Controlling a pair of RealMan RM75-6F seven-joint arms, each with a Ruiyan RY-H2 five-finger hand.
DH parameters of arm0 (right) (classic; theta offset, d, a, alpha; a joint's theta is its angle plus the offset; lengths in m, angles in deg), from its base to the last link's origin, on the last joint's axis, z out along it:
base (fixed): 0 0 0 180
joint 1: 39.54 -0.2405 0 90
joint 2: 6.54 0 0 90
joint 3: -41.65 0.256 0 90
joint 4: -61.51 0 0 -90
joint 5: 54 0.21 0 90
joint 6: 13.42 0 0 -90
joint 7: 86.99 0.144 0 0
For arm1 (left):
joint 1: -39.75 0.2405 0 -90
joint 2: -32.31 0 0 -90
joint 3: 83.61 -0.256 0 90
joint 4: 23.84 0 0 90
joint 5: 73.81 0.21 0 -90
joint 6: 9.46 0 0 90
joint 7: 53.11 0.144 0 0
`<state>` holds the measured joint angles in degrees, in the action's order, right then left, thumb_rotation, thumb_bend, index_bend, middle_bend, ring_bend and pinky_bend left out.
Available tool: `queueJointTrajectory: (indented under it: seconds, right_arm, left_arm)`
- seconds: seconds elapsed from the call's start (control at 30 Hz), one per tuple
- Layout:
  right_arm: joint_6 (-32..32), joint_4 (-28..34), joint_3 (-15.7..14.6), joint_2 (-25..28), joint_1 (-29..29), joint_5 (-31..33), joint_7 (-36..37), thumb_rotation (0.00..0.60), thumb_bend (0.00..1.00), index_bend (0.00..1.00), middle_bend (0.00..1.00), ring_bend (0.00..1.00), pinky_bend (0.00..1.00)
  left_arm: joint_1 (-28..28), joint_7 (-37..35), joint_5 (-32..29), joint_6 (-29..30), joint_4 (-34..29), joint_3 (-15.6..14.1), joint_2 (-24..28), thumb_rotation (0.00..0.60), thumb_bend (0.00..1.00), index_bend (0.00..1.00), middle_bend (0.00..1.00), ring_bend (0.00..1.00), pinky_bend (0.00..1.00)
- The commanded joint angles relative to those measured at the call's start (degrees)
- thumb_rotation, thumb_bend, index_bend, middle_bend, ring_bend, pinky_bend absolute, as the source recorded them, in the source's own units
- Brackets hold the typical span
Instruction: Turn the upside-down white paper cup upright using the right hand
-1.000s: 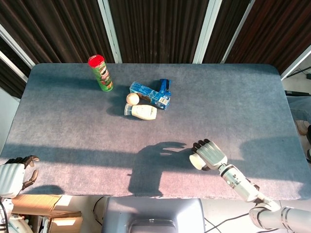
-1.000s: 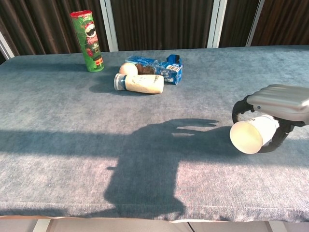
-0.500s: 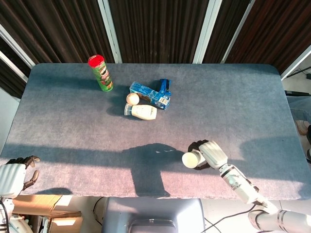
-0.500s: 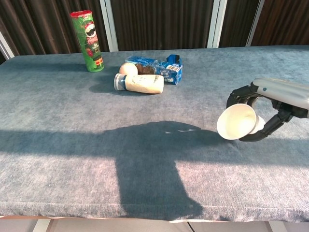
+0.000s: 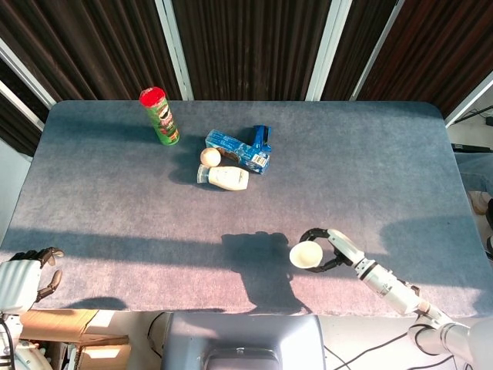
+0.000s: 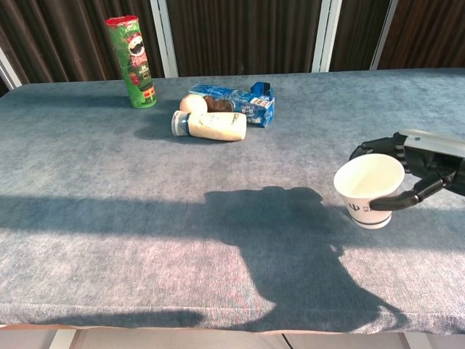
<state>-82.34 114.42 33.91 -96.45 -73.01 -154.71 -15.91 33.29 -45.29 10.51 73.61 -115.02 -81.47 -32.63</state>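
- The right hand (image 6: 418,171) grips the white paper cup (image 6: 368,190) from its side, dark fingers (image 6: 398,201) wrapped around the wall; the cup's mouth now faces up, tilted slightly toward the camera in the chest view.
- Whether the cup's base touches the blue-grey table (image 6: 109,189) or hangs just above it cannot be told — the chest view suggests it is at or very near the surface.
- The left hand (image 5: 19,277) sits well away at the opposite near corner of the table, fingers curled with nothing in them.
- Far ahead of the right hand and toward the left lie a green Pringles can (image 6: 132,62), a blue snack packet (image 6: 236,103), a white bottle on its side (image 6: 211,125) and a small round beige thing (image 6: 192,103) — all well apart from the cup.
- Risk: if the fingers let go while the cup is tilted or off the surface, it may tip over or roll, since it is light.
- Risk: too firm a squeeze would likely crumple the thin paper wall.
- Risk: a finger catching the rim as the hand pulls away could drag the cup over — it stands near the table's front edge, so a fall off the table seems possible.
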Motion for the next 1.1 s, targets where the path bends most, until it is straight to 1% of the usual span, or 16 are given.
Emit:
queueJointTrajectory:
  seconds: [0.03,0.17,0.3,0.37,0.43,0.5,0.6,0.67,0.73,0.83,0.9,0.93,0.97,1.07,1.1]
  right_arm:
    - [-0.7,-2.1,-1.9,-0.5,-0.7,-1.9,-0.9,0.600,0.40,0.54,0.43,0.24,0.35]
    - [-0.8,-2.7,-3.1,0.3,-1.0,-2.9,-3.6,0.600,0.40,0.45,0.31,0.12,0.22]
    - [-0.9,-2.1,-3.4,1.3,-1.0,-2.8,-5.7,0.600,0.40,0.38,0.23,0.03,0.13]
    - [-1.2,-1.5,-3.4,1.9,-1.0,-2.7,-6.9,0.600,0.40,0.36,0.19,0.01,0.09]
    - [-1.4,-0.8,-3.5,2.6,-1.0,-2.7,-8.0,0.600,0.40,0.32,0.15,0.00,0.05]
    - [-1.6,0.2,-3.8,3.6,-1.0,-2.8,-9.7,0.600,0.40,0.25,0.10,0.00,0.01]
    - [-2.8,2.2,-3.8,5.5,-0.8,-3.1,-13.1,0.600,0.40,0.15,0.03,0.00,0.00]
    - [-4.6,4.4,-3.5,7.3,-0.4,-3.5,-16.8,0.600,0.40,0.11,0.01,0.00,0.00]
    - [-6.4,6.8,-3.5,9.2,-0.1,-4.2,-20.8,0.600,0.40,0.10,0.00,0.00,0.00]
    - [-9.0,12.2,-2.5,12.7,1.2,-4.3,-31.0,0.600,0.40,0.08,0.00,0.00,0.00]
    - [-10.8,17.0,-1.0,15.0,3.0,-3.0,-41.2,0.600,0.40,0.07,0.00,0.00,0.00]
    - [-11.5,19.4,-0.3,16.0,4.0,-2.1,-45.9,0.600,0.40,0.06,0.00,0.00,0.00]
    - [-12.5,22.7,0.7,17.2,5.5,-0.6,-52.3,0.600,0.40,0.05,0.00,0.00,0.00]
    - [-15.3,30.2,3.1,19.4,9.3,3.4,-65.6,0.600,0.39,0.05,0.00,0.00,0.00]
    - [-16.2,32.0,3.6,19.7,10.3,4.5,-68.7,0.600,0.38,0.05,0.00,0.00,0.01]
  left_arm:
    - [0.0,-0.1,0.0,0.1,0.0,0.0,0.0,0.600,0.38,0.41,0.51,0.46,0.47]
    - [0.1,-0.3,0.1,0.2,0.0,0.0,0.1,0.600,0.38,0.41,0.51,0.46,0.47]
    - [0.0,-0.3,0.0,0.1,0.0,0.0,0.1,0.600,0.38,0.41,0.51,0.46,0.47]
    - [0.1,-0.3,0.0,0.1,-0.1,0.0,0.1,0.600,0.38,0.41,0.51,0.46,0.47]
    - [0.1,-0.3,0.0,0.1,-0.1,0.0,0.1,0.600,0.38,0.41,0.51,0.46,0.47]
    - [0.0,-0.2,0.0,0.1,0.0,0.0,0.1,0.600,0.38,0.41,0.51,0.46,0.47]
    - [0.0,-0.2,0.0,0.0,-0.1,0.0,0.1,0.600,0.38,0.41,0.51,0.46,0.47]
    - [0.0,-0.3,-0.1,0.0,-0.1,0.0,0.1,0.600,0.38,0.41,0.51,0.46,0.47]
    - [0.0,-0.3,-0.1,-0.1,-0.1,0.0,0.1,0.600,0.38,0.41,0.51,0.46,0.47]
    - [0.1,-0.2,-0.4,-0.2,-0.2,0.0,0.2,0.600,0.38,0.41,0.51,0.46,0.47]
    - [0.1,-0.1,-0.4,-0.1,-0.4,0.0,0.4,0.600,0.38,0.41,0.51,0.46,0.47]
    - [0.2,-0.1,-0.4,0.0,-0.5,0.0,0.4,0.600,0.38,0.41,0.51,0.46,0.47]
    - [0.2,-0.1,-0.3,0.1,-0.6,0.0,0.5,0.600,0.38,0.41,0.51,0.46,0.47]
    - [0.3,0.0,-0.2,0.2,-0.7,0.0,0.5,0.600,0.38,0.41,0.51,0.46,0.47]
    - [0.3,0.0,-0.2,0.2,-0.7,-0.1,0.5,0.600,0.38,0.41,0.51,0.46,0.47]
